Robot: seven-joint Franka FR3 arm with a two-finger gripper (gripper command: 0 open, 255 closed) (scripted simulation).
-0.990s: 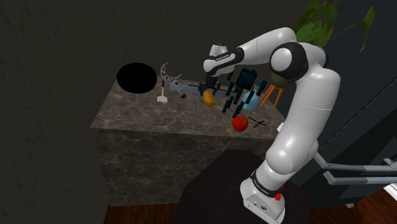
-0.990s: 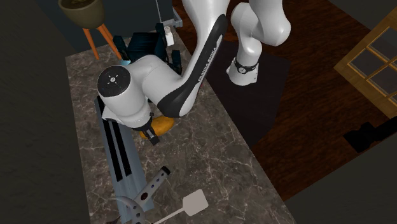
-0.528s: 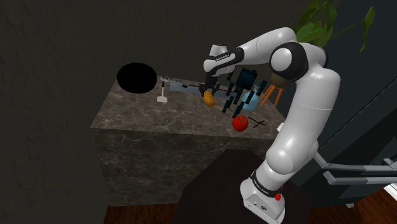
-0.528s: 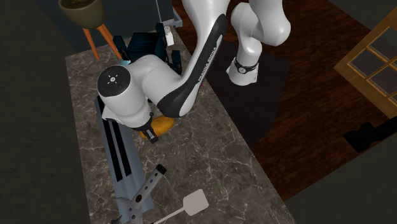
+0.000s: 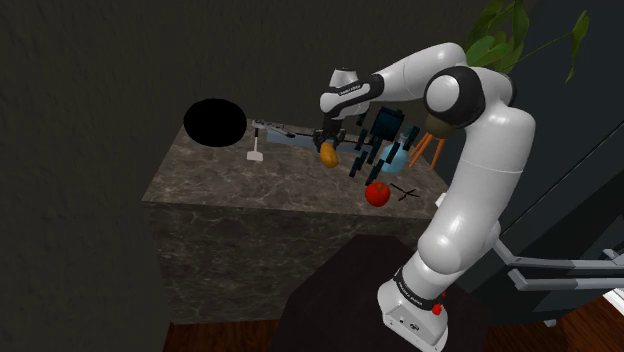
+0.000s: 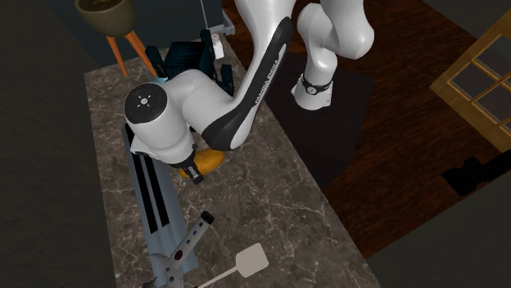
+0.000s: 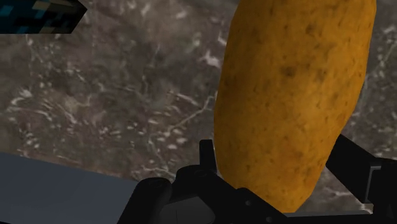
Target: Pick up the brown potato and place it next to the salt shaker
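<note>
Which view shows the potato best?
The wrist view: the orange-brown potato looms close, speckled skin plain, clasped between the jaws. The shoulder view shows it small; the second exterior view shows a sliver beneath the arm.

Speckled matt potato (image 7: 289,95), marbled countertop (image 7: 127,95)

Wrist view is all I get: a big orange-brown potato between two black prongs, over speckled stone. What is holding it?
Observer: A white arm with dark joints; the prongs are the fingers of its black gripper, shut on the orange-brown potato.
Operator: And the stone?
Observer: It is the top of a dark marble counter, standing against a dark wall.
Operator: Is anything else on it?
Observer: A round red fruit sits closer to the arm's base than the potato.
Operator: Anything further out?
Observer: A small white flat-headed tool lies on the marble beyond the gripper.
</note>
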